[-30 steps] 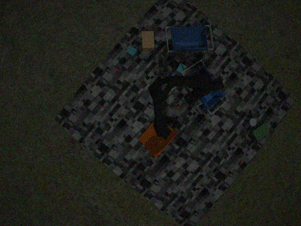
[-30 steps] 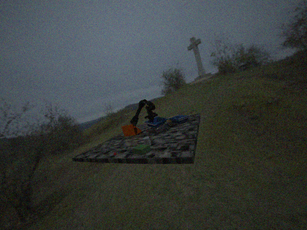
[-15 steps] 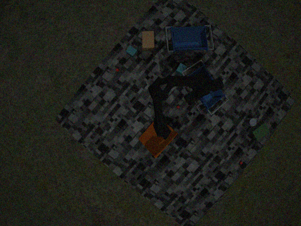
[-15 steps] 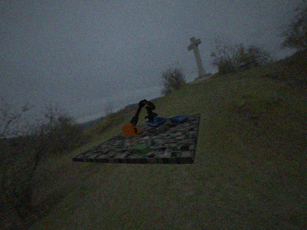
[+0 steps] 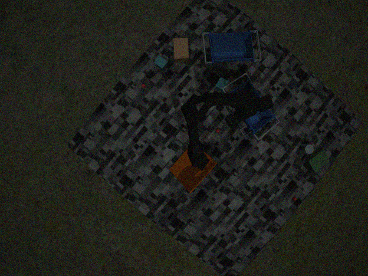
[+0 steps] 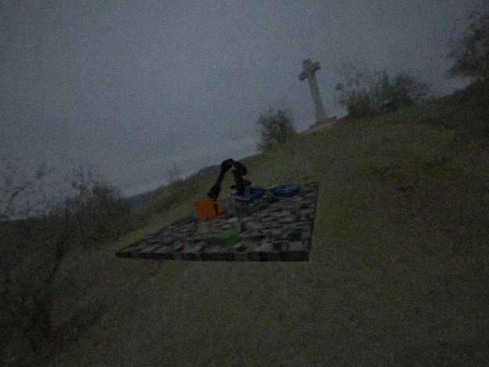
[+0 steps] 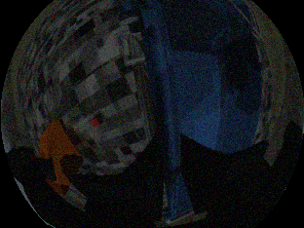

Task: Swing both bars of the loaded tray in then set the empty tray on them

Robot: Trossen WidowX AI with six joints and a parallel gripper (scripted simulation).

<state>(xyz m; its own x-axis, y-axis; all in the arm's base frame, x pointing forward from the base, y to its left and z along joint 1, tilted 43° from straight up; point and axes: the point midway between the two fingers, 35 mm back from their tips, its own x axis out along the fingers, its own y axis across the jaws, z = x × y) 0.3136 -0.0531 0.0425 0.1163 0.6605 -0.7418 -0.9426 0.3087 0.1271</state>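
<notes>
The scene is very dark. My gripper (image 5: 238,112) (image 6: 241,188) (image 7: 166,135) is shut on the long wall of a blue tray (image 5: 262,120) (image 6: 252,193) (image 7: 214,105). This tray lies turned at an angle under the arm, right of the table's middle. In the wrist view its inside looks bare blue. A white wire bar (image 5: 266,132) shows at its near end. A second blue tray (image 5: 230,46) (image 6: 284,188) stands at the back of the table, with white wire bars (image 5: 205,47) at both ends. I cannot make out its load.
The arm's orange base (image 5: 190,175) (image 6: 208,208) is near the table's middle. A tan block (image 5: 180,48) and a teal block (image 5: 160,61) lie at the back left. Another teal block (image 5: 222,83) lies beside the held tray. A white disc (image 5: 309,148) and a green block (image 5: 320,161) (image 6: 225,237) lie at the right.
</notes>
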